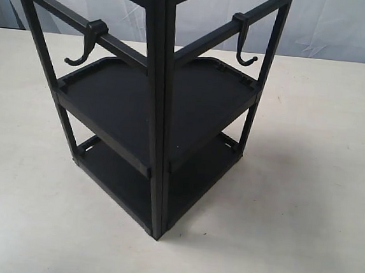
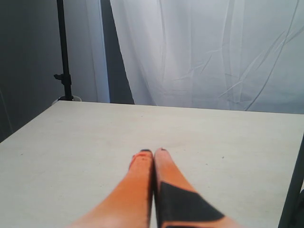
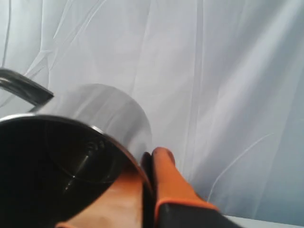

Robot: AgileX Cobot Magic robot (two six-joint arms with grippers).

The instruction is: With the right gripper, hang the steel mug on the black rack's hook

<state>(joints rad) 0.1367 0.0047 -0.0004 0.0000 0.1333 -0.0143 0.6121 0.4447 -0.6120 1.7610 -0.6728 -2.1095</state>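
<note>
The right hand [image 3: 148,161] pinched the steel mug [image 3: 104,109] by its wall, aloft before a white curtain [image 3: 223,71]; the hook [image 1: 245,46] on the black rack [image 1: 160,109] stood bare, so hanging remained. The left hand [image 2: 153,153] was pressed together

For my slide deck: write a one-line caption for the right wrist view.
Right gripper pinches the steel mug at its rim, held up against a white curtain.

Pale matt tabletop [image 1: 319,187], evenly lit. Behind tabletop's far edge: creased white curtain [image 2: 213,52]. Off one far corner: black stand pole [image 2: 61,47], grey wall [image 2: 23,57].
</note>
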